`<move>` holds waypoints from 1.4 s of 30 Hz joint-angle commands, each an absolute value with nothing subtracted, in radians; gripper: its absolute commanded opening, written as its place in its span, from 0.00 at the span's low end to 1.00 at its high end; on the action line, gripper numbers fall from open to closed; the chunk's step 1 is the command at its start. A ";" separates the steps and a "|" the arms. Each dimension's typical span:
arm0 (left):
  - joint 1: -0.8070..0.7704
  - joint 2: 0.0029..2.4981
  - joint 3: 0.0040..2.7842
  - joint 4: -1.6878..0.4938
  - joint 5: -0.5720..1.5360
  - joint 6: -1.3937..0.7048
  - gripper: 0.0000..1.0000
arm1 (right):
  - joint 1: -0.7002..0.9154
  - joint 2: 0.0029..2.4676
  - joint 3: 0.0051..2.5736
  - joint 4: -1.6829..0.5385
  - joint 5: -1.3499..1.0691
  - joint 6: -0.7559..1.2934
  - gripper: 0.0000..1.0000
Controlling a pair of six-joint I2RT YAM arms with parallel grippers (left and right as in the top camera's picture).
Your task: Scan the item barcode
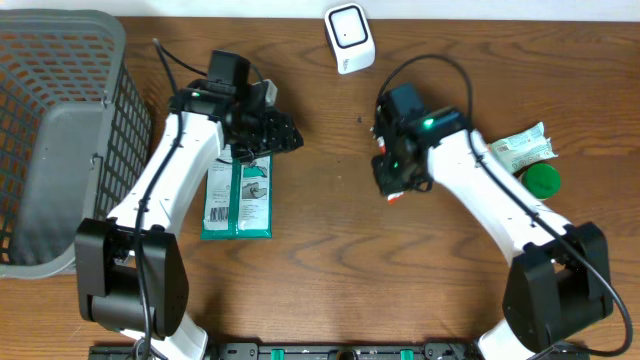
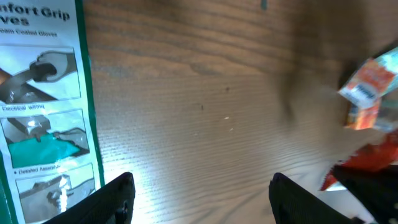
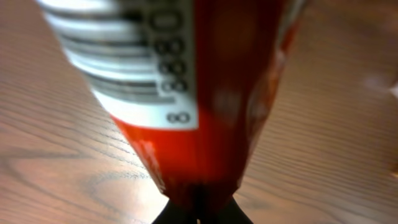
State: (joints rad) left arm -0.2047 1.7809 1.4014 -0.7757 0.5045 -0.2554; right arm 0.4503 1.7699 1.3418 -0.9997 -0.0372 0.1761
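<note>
My right gripper [image 1: 392,186] is shut on a red packet [image 1: 396,196] just above the table's middle. In the right wrist view the red packet [image 3: 217,106] fills the frame, pinched at its lower end by the gripper [image 3: 199,214], and its white barcode label [image 3: 124,62] faces the camera. A white scanner [image 1: 349,38] stands at the back centre, apart from the packet. My left gripper [image 1: 285,135] hangs open over bare wood beside a green-and-white glove pack [image 1: 238,198]. In the left wrist view the left gripper [image 2: 202,199] has nothing between its fingers, and the packet [image 2: 373,158] shows at the right edge.
A grey wire basket [image 1: 60,130] takes up the far left. A green lid [image 1: 542,180] and a white-and-green pouch [image 1: 525,148] lie at the right. The glove pack [image 2: 43,112] lies flat to the left of my left fingers.
</note>
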 commanded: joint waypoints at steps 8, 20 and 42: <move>-0.233 1.790 1.395 -0.785 0.417 -0.221 0.71 | 0.465 1.769 1.312 -0.971 -0.005 0.163 0.99; -0.328 1.794 1.357 -0.776 0.418 -0.221 0.25 | 0.415 1.769 1.310 -1.005 -0.130 0.204 0.01; -0.457 1.939 1.357 -0.498 0.698 -0.240 0.14 | 0.262 1.769 0.982 -0.653 -0.663 0.088 0.01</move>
